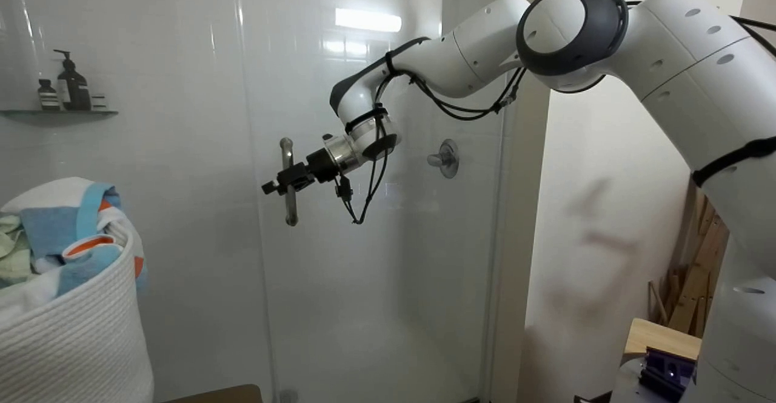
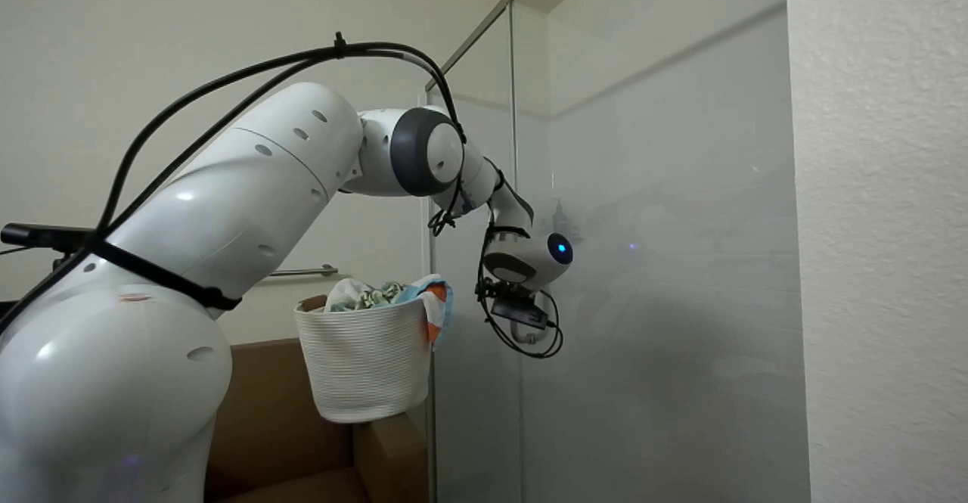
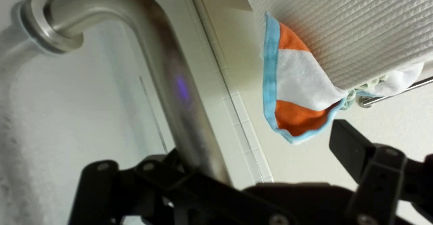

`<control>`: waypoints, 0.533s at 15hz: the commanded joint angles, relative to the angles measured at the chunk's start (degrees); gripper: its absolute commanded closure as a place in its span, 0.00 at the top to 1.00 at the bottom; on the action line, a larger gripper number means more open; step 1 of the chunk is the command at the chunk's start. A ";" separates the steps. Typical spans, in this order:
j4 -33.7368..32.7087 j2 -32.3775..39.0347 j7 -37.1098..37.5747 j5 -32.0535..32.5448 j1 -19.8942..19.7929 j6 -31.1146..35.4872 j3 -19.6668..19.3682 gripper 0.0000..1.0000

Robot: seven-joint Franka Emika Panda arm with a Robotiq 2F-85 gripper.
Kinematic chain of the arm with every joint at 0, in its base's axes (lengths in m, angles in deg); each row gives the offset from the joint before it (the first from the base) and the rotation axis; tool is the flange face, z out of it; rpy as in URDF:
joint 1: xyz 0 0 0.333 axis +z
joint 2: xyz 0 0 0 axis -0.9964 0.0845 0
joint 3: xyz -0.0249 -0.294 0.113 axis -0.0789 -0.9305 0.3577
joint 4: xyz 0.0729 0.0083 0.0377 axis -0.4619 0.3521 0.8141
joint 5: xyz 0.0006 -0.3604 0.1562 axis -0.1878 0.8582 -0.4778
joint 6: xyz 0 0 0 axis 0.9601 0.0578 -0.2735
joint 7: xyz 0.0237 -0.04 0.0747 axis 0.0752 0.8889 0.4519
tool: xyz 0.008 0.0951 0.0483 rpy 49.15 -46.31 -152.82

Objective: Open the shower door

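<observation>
In the wrist view, the hand (image 3: 258, 150) conceals one end of the handle (image 3: 173, 86). In an exterior view, edges crop the shower door (image 1: 351, 294) and the basket (image 1: 79, 348).

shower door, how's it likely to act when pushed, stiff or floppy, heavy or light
Likely stiff, since the shower door is a flat glass panel. Probably heavy, given how tall it stands. Its handle may feel slippery, being smooth, rounded metal.
</observation>
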 commanded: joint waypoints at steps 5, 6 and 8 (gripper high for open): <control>18.73 -11.50 -4.47 -6.08 2.55 -9.97 -1.28 1.00; 20.27 -12.55 -4.55 -6.04 2.82 -11.34 -1.81 1.00; 23.10 -14.65 -5.04 -5.89 3.50 -13.26 -2.74 1.00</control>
